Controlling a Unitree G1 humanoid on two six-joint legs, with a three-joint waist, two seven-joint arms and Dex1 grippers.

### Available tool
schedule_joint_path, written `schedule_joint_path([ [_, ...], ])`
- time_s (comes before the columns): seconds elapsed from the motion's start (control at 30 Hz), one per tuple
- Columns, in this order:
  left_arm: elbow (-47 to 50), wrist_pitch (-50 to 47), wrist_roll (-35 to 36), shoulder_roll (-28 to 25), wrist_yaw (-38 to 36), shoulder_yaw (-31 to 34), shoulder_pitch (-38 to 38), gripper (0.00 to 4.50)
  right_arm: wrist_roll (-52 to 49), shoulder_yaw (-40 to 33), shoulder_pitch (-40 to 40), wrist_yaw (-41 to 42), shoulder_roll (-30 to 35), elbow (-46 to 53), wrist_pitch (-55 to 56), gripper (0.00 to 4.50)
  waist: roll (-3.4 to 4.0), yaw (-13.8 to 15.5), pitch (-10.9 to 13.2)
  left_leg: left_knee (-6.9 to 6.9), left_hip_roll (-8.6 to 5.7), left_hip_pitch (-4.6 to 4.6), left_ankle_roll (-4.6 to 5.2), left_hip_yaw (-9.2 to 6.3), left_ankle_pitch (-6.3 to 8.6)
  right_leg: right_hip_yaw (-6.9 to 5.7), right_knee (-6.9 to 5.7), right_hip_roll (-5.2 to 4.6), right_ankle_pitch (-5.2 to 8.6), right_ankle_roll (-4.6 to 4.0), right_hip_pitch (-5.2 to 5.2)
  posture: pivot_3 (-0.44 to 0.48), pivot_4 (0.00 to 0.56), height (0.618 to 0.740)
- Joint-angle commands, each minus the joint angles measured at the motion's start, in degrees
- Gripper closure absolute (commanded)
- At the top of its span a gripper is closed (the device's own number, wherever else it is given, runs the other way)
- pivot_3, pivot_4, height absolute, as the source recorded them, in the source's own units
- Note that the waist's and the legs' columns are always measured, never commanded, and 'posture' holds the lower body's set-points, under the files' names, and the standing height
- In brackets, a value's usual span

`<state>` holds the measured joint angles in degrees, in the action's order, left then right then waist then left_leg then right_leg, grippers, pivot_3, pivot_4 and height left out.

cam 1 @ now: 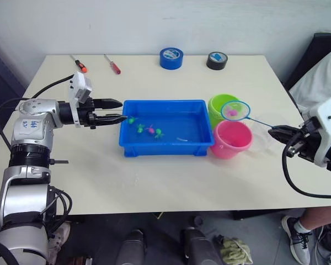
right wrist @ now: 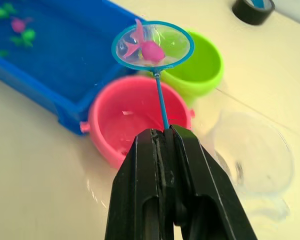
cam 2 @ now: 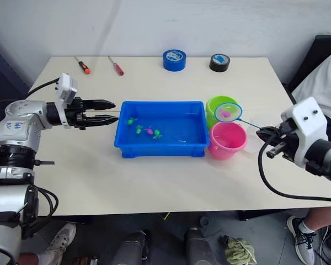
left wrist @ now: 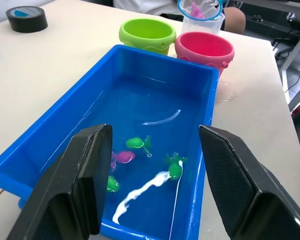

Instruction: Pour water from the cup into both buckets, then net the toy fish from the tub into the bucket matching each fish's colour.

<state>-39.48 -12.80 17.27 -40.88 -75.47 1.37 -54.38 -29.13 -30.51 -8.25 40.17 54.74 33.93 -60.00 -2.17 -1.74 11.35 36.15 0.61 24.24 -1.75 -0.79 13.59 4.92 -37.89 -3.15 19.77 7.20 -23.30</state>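
The right gripper [right wrist: 166, 131] is clamped on the thin handle of the small round blue-rimmed net [right wrist: 152, 45] with pale mesh, holding it out ahead of its fingertips; a magenta-pink toy fish [right wrist: 149, 48] lies in the mesh; the hoop hangs above the two small round plastic buckets, over the edge where the pink bucket [right wrist: 136, 117] meets the lime green bucket [right wrist: 196, 66], the pink one nearer the gripper and the green one beyond it; the two buckets stand touching on the pale surface [cam 1: 154, 182]; the clear, colourless plastic cup [right wrist: 255, 152] with a side handle sits just beside the pink bucket, close to this gripper; the left gripper [cam 1: 120, 110] is open, its two black fingers [left wrist: 77, 182] spread apart and level, hovering at the near end of the shallow rectangular bright blue plastic tub [cam 1: 165, 144], apart from its rim; ahead of it, water lies in the tub with several small fish, bright green fish [left wrist: 175, 166] and a magenta-pink one [left wrist: 123, 157], gathered in the half nearer that gripper; the buckets stand against the tub's far end from it.
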Motion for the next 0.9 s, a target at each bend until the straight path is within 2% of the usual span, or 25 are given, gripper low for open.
schedule_joint_path([
  [0.03, -2.12, 2.24, -0.95, 0.32, -1.22, 0.32, -2.38, 1.47, 5.49, -2.37, 5.25, -0.52, 2.62, 2.83, 6.28, 4.50, 0.00, 0.18, 0.00, 0.00, 0.00, 0.00, 0.00, 0.00, 0.00, 0.00, 0.00, 0.00, 0.00, 0.00, 0.00, 0.000, 0.150, 0.734],
  [0.23, -5.50, 4.06, -2.28, 1.40, -2.13, 0.24, -4.14, 1.47, 20.92, 3.50, 13.53, -3.34, 6.73, 1.13, 23.43, 4.50, 0.00, 0.03, 0.00, 0.04, -0.17, 0.00, 0.00, 0.00, 0.00, 0.01, -0.01, 0.07, -0.01, 0.02, 0.01, 0.000, 0.150, 0.734],
  [0.47, -6.88, 5.01, -2.98, 1.66, -2.59, 0.52, -4.70, 1.47, 37.18, 9.36, 16.49, -7.81, 9.41, -5.61, 42.52, 4.50, 0.00, 0.15, 0.00, 0.06, -0.29, -0.03, -0.01, -0.01, -0.01, 0.03, -0.04, 0.07, -0.02, 0.04, 0.03, 0.000, 0.150, 0.734],
  [0.73, -6.44, 5.13, -3.08, 1.41, -2.52, 0.95, -3.79, 1.47, 57.56, 10.99, 21.01, -18.75, 9.36, -11.36, 61.33, 4.50, 0.00, 0.11, 0.00, 0.09, -0.34, -0.06, -0.02, 0.00, -0.01, 0.05, -0.08, 0.06, -0.02, 0.04, 0.05, 0.000, 0.150, 0.734],
  [0.9, -6.07, 5.02, -2.96, 1.48, -2.37, 1.05, -3.40, 1.47, 66.34, 9.87, 22.26, -24.23, 7.99, -12.68, 66.16, 4.50, 0.00, 0.11, 0.00, 0.11, -0.35, -0.07, -0.04, 0.00, -0.03, 0.05, -0.10, 0.06, -0.02, 0.04, 0.06, 0.000, 0.150, 0.734],
])
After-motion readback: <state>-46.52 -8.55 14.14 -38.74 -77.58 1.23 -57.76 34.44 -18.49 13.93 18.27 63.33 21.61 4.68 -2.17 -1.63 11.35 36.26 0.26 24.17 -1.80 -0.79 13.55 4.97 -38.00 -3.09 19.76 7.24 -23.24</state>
